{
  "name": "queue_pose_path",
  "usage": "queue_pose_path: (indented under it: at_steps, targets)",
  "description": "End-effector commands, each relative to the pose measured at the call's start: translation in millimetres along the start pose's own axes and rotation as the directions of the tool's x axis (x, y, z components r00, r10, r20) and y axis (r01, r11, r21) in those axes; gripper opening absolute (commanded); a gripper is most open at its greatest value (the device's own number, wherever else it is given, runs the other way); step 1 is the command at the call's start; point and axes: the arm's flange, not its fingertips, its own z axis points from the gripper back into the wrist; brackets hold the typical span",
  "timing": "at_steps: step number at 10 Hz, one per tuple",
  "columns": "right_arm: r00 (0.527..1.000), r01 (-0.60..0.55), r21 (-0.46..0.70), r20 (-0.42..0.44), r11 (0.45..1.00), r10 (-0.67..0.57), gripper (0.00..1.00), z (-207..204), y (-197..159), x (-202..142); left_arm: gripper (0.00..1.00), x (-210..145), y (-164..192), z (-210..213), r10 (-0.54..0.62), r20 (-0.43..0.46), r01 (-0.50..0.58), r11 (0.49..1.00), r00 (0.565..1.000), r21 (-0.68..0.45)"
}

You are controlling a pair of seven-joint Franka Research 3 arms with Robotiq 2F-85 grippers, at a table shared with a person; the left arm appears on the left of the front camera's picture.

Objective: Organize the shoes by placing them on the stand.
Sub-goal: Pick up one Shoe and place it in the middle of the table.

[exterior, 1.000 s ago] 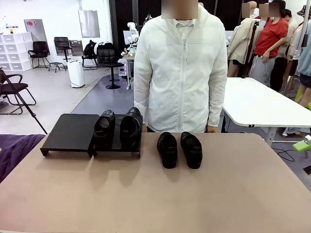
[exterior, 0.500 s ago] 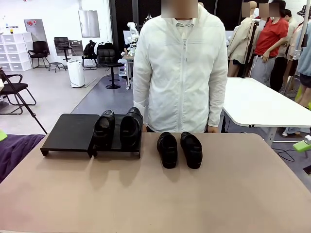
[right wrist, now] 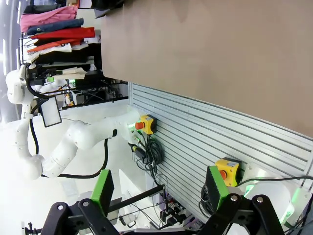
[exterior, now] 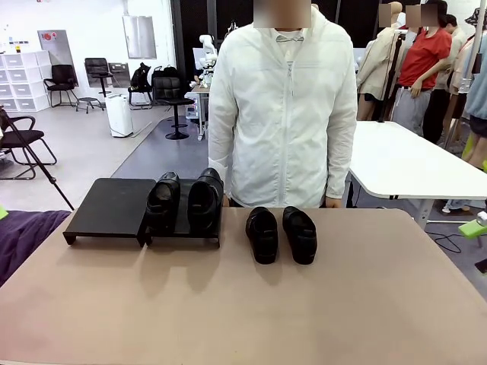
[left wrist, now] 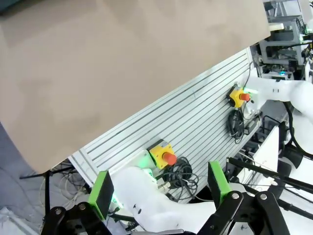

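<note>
Two black shoes (exterior: 163, 201) (exterior: 205, 198) stand side by side on the right section of the low black stand (exterior: 110, 205), whose left section is bare. Another pair of black shoes (exterior: 262, 234) (exterior: 300, 234) rests on the tan table (exterior: 243, 304) to the right of the stand, toes toward me. My left gripper (left wrist: 160, 188) is open, its green pads (left wrist: 101, 195) wide apart over the table's near edge and the robot base. My right gripper (right wrist: 159, 188) is also open with nothing between its pads (right wrist: 215, 188), and it hangs off the table edge too.
A person in a white jacket (exterior: 281, 114) stands at the far side, just behind the shoes. A purple cloth (exterior: 23, 236) lies at the table's left edge. A white table (exterior: 411, 160) stands behind on the right. Red emergency buttons (left wrist: 166, 157) sit on the slatted base.
A small green sliver has appeared at the front view's left edge. Shoes, stand and person have not moved.
</note>
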Motion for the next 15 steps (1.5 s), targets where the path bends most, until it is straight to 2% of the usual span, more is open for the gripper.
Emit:
queue_pose_path:
  at_steps: [1, 2, 3, 4, 5, 6, 7, 8, 9, 10, 11, 13, 14, 15]
  targets:
    - [1.000, -0.026, 0.019, 0.001, 0.999, 0.026, 1.00, 2.3, 0.5, -0.1, 1.00, -1.7, -1.5, 1.3, -0.019, 0.004, 0.020, 1.000, 1.000, -0.015]
    - [1.000, 0.000, 0.000, 0.000, 1.000, 0.000, 1.00, 0.0, 0.0, 0.0, 1.00, -1.7, -1.5, 1.3, -0.019, 0.004, 0.020, 1.000, 1.000, -0.015]
    - [0.998, -0.063, -0.173, -0.039, 0.983, 0.057, 1.00, -47.8, 50.1, 42.6, 1.00, -1.7, -1.5, 1.3, -0.019, 0.004, 0.020, 1.000, 1.000, -0.015]
    - [0.979, -0.138, -0.279, -0.181, 0.950, 0.089, 1.00, -109.2, 94.3, 89.0, 1.00, -1.7, -1.5, 1.3, -0.019, 0.004, 0.020, 1.000, 1.000, -0.015]
    - [0.983, -0.082, -0.387, -0.184, 0.918, 0.011, 1.00, -166.1, 120.1, 125.5, 1.00, -1.7, -1.5, 1.3, -0.019, 0.004, 0.020, 1.000, 1.000, -0.015]
    - [0.994, -0.007, -0.445, -0.104, 0.896, -0.043, 1.00, -225.7, 135.7, 148.1, 1.00, -1.7, -1.5, 1.3, -0.019, 0.004, 0.020, 1.000, 1.000, -0.015]
    - [0.998, 0.057, -0.481, 0.011, 0.875, -0.059, 1.00, -271.9, 141.8, 160.4, 1.00, -1.7, -1.5, 1.3, -0.019, 0.004, 0.020, 1.000, 1.000, -0.015]
    - [0.999, 0.044, -0.569, 0.043, 0.821, -0.023, 1.00, -307.2, 141.9, 164.0, 1.00, -1.7, -1.5, 1.3, -0.019, 0.004, 0.020, 1.000, 1.000, -0.015]
    - [0.997, 0.037, -0.578, 0.080, 0.815, 0.011, 1.00, -320.8, 141.6, 165.5, 1.00, -1.7, -1.5, 1.3, -0.019, 0.004, 0.020, 1.000, 1.000, -0.015]
    - [0.994, -0.041, -0.481, 0.066, 0.876, 0.083, 1.00, -293.2, 144.1, 148.1, 1.00, -1.7, -1.5, 1.3, -0.019, 0.004, 0.020, 1.000, 1.000, -0.015]
    - [0.999, -0.019, -0.508, 0.020, 0.861, 0.033, 1.00, -330.0, 150.2, 147.4, 1.00, -1.7, -1.5, 1.3, -0.019, 0.004, 0.020, 1.000, 1.000, -0.015]
    - [0.999, -0.019, -0.508, 0.020, 0.861, 0.033, 1.00, -330.0, 150.2, 147.4, 1.00, -1.7, -1.5, 1.3, -0.019, 0.004, 0.020, 1.000, 1.000, -0.015]
    - [0.998, -0.013, -0.506, 0.045, 0.862, 0.042, 1.00, -329.2, 144.0, 156.7, 1.00, -1.7, -1.5, 1.3, -0.019, 0.004, 0.020, 1.000, 1.000, -0.015]
    - [0.998, 0.012, -0.565, 0.060, 0.825, 0.026, 1.00, -336.6, 151.8, 184.2, 1.00, -1.7, -1.5, 1.3, -0.019, 0.004, 0.020, 1.000, 1.000, -0.015]
